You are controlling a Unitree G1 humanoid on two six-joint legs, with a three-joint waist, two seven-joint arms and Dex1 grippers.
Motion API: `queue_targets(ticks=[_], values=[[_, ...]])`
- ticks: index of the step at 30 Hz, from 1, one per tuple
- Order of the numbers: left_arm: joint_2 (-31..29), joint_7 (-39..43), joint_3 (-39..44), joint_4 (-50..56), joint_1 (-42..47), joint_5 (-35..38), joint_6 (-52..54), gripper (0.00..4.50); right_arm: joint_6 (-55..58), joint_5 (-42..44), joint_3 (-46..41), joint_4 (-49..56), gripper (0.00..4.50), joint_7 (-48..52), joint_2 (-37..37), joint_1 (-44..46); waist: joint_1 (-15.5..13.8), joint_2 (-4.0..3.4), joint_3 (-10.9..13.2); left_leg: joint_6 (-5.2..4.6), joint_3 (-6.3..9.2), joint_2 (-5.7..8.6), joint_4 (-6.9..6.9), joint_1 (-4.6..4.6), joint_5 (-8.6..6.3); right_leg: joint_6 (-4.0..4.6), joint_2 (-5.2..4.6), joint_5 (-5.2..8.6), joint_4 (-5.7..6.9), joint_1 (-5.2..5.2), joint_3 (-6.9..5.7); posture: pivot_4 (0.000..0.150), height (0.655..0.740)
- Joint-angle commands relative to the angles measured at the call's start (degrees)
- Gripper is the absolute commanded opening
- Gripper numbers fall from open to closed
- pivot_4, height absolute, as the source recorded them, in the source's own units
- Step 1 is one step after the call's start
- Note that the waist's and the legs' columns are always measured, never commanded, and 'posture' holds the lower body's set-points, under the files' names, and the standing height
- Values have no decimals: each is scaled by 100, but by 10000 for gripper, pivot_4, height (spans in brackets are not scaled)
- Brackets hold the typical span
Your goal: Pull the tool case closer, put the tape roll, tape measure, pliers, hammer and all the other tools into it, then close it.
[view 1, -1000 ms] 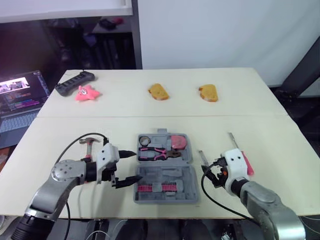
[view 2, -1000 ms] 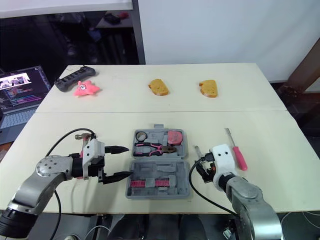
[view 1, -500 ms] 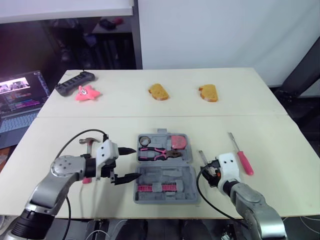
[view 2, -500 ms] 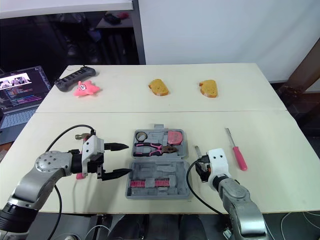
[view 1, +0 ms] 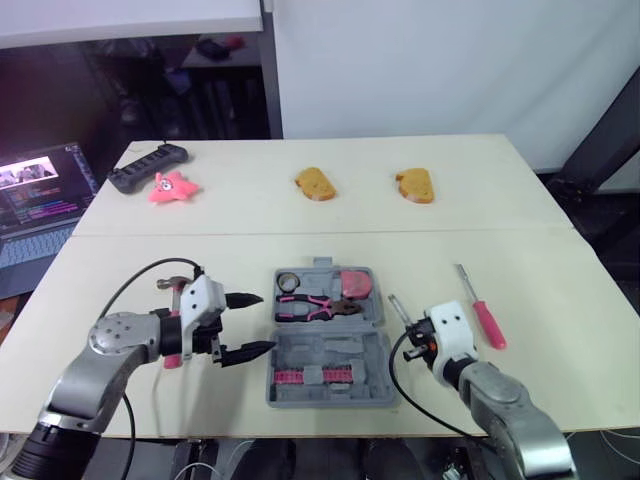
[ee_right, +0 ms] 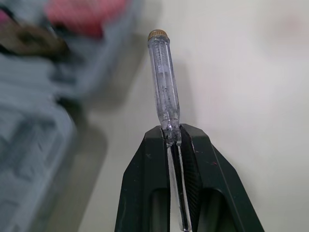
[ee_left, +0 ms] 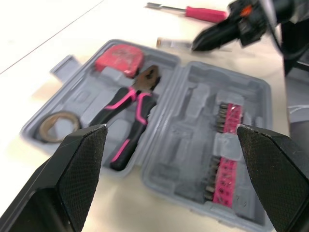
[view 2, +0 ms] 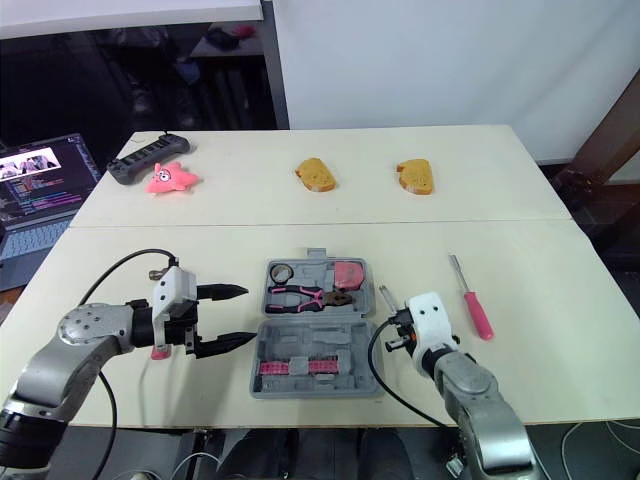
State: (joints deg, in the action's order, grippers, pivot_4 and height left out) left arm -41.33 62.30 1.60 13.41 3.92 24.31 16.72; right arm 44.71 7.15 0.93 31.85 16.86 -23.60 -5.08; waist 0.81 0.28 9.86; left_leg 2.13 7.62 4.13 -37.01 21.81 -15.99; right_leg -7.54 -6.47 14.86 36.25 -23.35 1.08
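i'm on the packing step: my right gripper (ee_right: 171, 131) pinches the clear screwdriver (ee_right: 161, 82) by its shaft, handle jutting past the tips. the open tool case (view 1: 360, 350) lies just beside those jaws. my left gripper (view 1: 265, 322) hangs spread at the case's left side. next i judge: carry the screwdriver over a free slot and release.

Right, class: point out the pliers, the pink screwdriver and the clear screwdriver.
pliers (ee_left: 142, 93): left wrist view, at the joint.
pink screwdriver (view 1: 486, 324): left eye view, middle of the handle.
clear screwdriver (ee_right: 162, 77): right wrist view, middle of the handle.
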Motion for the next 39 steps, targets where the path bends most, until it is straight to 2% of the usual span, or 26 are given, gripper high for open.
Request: queue_targets(ticks=[1, 3, 6, 9, 12, 16, 24, 39], values=[[23, 198, 362, -252, -15, -5, -848, 45000, 739, 355, 145, 925, 342, 706, -763, 830, 19, -5, 3, 0, -2, 0, -2, -1, 0, 0, 0, 0, 0, 0, 1, 1500, 7400], [-24, 687, 428, -569, -38, 44, -1485, 45000, 1736, 973, 672, 1283, 342, 1418, -1266, 2015, 35, -6, 3, 0, -6, -2, -1, -1, 0, 0, 0, 0, 0, -2, 1, 1500, 7400], [-179, 1208, 387, -906, -59, 160, -1649, 45000, 2686, 1512, 1647, 1263, 342, 2062, -1523, 3477, 38, -7, 4, 0, -4, -11, 4, -3, 0, 7, 6, 1, 0, -6, -2, 1500, 7400], [-210, 1639, 345, -1172, -99, 193, -1923, 45000, 3125, 1526, 2514, 644, 342, 2119, -1274, 4523, -27, -1, 1, -1, 19, -13, 8, 7, -1, 17, 5, 9, -8, -2, -27, 1500, 7400], [-165, 1852, 378, -1382, -63, 285, -2047, 45000, 3274, 1383, 3102, -72, 342, 1992, -884, 5097, -14, 0, 2, -1, 20, -4, -13, 55, 0, 9, -19, 4, -9, -33, -28, 1500, 7400], [-167, 1918, 367, -1474, -63, 222, -2185, 45000, 3322, 1186, 3839, -631, 342, 1882, -639, 5450, -3, 1, 1, -1, 17, 5, -16, 58, 0, -3, -31, -4, -9, -38, -24, 1500, 7400], [-166, 1834, 343, -1308, -251, 187, -2209, 45000, 3762, 1163, 4478, -694, 342, 1810, -664, 5673, 41, 0, 2, 3, 13, 4, -8, 61, 2, -3, -23, -4, 4, -63, -17, 1500, 7400], [-177, 1744, 301, -1053, -362, 203, -2071, 45000, 3759, 1085, 4958, -1196, 342, 1718, -435, 6040, 38, 0, 2, 3, 7, 4, -6, 62, 2, -2, -17, -5, 9, -74, -11, 1500, 7400]])
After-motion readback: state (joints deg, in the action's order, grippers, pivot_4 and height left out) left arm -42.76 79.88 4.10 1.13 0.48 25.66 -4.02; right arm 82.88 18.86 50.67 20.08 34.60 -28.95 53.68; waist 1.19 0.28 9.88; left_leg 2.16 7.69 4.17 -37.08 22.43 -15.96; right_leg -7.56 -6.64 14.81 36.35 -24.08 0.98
